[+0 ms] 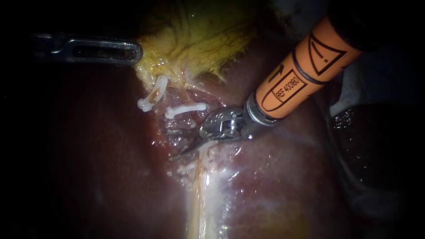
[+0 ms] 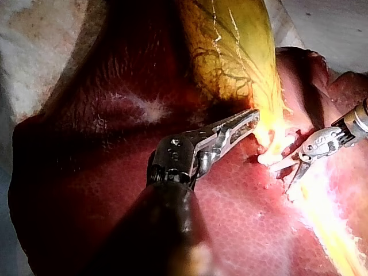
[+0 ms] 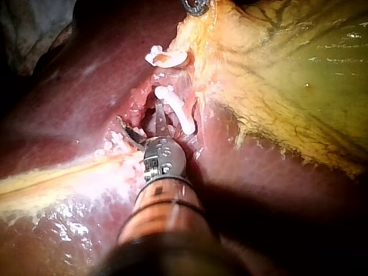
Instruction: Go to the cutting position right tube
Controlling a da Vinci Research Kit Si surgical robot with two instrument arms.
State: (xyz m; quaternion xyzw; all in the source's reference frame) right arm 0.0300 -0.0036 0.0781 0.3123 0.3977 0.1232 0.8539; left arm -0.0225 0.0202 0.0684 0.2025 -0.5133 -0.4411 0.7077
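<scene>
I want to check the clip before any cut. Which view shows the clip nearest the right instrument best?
The right wrist view: the clip shows whole and evenly lit, right beside the tip of the right instrument. The endoscope view also shows the whole clip, but smaller and side-on. In the left wrist view, glare washes most of it out.

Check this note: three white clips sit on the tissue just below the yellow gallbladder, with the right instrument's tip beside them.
Wrong count: the endoscope view shows two white clips, not three, an upper clip and a lower clip, just below the yellow gallbladder, with the right instrument's tip beside them.
</scene>
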